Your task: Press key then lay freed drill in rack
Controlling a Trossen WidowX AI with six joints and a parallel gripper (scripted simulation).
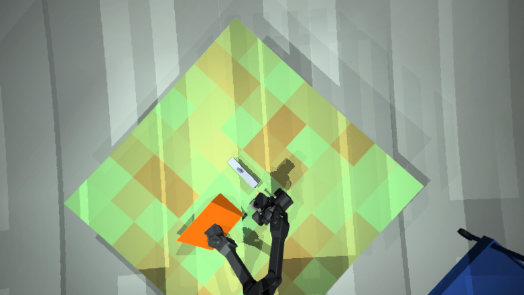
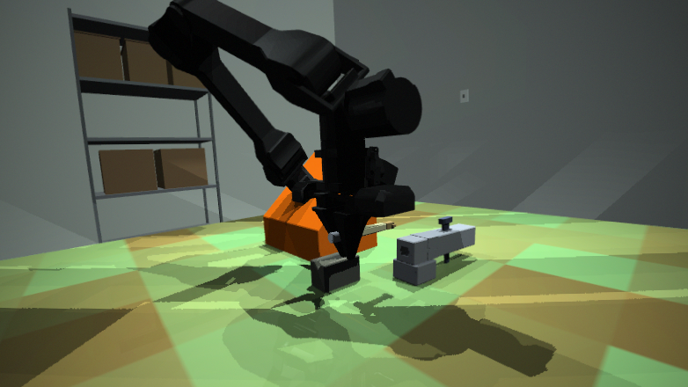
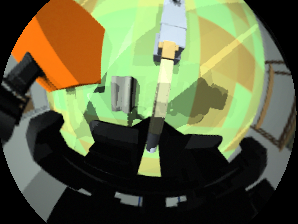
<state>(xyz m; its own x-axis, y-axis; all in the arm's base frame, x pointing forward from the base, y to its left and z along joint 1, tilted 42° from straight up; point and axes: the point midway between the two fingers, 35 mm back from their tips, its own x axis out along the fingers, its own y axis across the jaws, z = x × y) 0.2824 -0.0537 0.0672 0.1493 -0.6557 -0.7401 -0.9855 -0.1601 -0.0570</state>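
Observation:
My gripper (image 2: 352, 236) (image 3: 153, 119) is shut on the drill (image 2: 377, 228) (image 3: 162, 92), a thin pale rod with a tan tip. The drill is held above the floor, its tip pointing toward the grey block (image 1: 243, 173) (image 2: 454, 239) (image 3: 174, 32). In the exterior view a gap shows between tip and block; in the wrist view the tip overlaps the block's near end. The dark key (image 1: 240, 169) (image 2: 445, 222) stands in the block, its head above and stem below. The small grey rack (image 2: 343, 275) (image 3: 120, 95) is low beside the gripper, left of the drill in the wrist view, and empty.
The arm's orange base (image 1: 205, 220) (image 2: 290, 236) (image 3: 67, 45) stands close to the rack. A blue object (image 1: 472, 271) is far off at the lower right of the top view. A shelf (image 2: 144, 89) with brown boxes stands in the background.

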